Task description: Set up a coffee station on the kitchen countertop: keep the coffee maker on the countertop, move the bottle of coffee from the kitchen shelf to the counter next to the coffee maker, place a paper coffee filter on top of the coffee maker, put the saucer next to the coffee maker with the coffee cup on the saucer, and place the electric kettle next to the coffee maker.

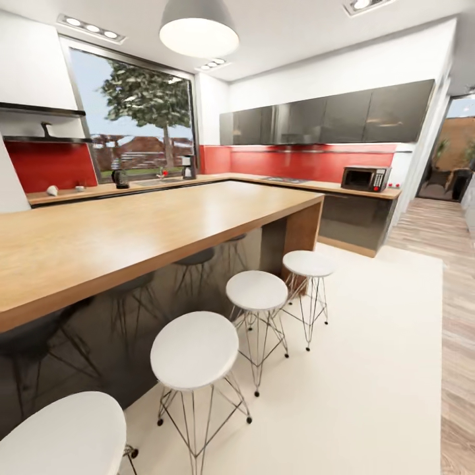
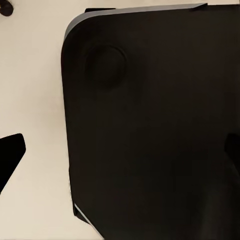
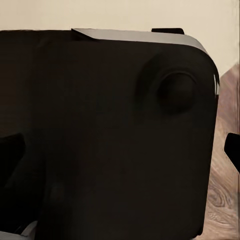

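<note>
Both grippers hang over the robot's dark base [image 2: 150,130], and only dark fingertip edges [image 2: 10,150] [image 3: 232,150] show at the sides of the wrist views, spread wide apart and holding nothing. Close ahead, four white stools [image 1: 194,349] line the wooden island bar [image 1: 132,231], with open pale floor [image 1: 369,369] to their right. Beyond the bar, on the far bench [image 1: 218,178] under the window, stand the kettle [image 1: 120,179] and the coffee maker [image 1: 189,167], well apart, with small white items [image 1: 52,190] farther left.
</note>
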{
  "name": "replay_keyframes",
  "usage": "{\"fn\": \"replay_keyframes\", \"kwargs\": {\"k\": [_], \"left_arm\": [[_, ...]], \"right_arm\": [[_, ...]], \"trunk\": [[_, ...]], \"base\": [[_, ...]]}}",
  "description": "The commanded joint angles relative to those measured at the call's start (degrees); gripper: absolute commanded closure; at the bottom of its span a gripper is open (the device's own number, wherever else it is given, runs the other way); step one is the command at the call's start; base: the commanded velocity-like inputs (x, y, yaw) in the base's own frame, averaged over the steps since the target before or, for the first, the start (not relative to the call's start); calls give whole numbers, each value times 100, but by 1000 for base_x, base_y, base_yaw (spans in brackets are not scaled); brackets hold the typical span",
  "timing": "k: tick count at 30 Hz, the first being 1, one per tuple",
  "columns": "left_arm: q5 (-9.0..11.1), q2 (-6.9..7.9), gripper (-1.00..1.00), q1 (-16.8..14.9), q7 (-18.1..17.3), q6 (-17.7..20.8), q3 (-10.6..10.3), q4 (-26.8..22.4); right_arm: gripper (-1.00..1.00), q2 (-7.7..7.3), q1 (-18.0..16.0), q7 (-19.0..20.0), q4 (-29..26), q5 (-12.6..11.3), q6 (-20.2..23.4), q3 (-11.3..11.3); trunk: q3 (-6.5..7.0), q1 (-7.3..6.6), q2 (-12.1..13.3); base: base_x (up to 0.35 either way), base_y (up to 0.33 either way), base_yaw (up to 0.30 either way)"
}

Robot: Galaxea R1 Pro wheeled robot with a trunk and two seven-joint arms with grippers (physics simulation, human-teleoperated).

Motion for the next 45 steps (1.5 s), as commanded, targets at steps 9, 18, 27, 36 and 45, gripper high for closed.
{"fn": "replay_keyframes", "kwargs": {"k": [9, 18, 27, 36, 45], "left_arm": [[27, 5, -100, 1, -2, -15, 7, -2], [41, 18, -100, 1, -2, -15, 7, -2], [41, 37, -100, 1, -2, -15, -7, -6], [27, 149, -100, -72, 66, -303, -4, -20], [40, 648, -100, -963, 77, -390, 7, -444]], "right_arm": [[-100, 1, 2, 2, -8, -1, -9, -4], [-100, 1, 2, 2, -7, -1, -11, -4], [-100, 1, 2, 2, -5, -1, -13, -4], [-100, -18, 2, -4, -63, 8, -19, -4], [-100, -297, -4, -37, -2183, 44, -68, 6]], "trunk": [[-34, 1, -2], [-64, 1, -2], [-93, 1, -2], [-130, 1, -2], [-138, 1, -2]], "base": [[47, -263, -271], [7, -270, -271], [128, -260, -271], [235, -214, -246], [298, -172, -29]]}}
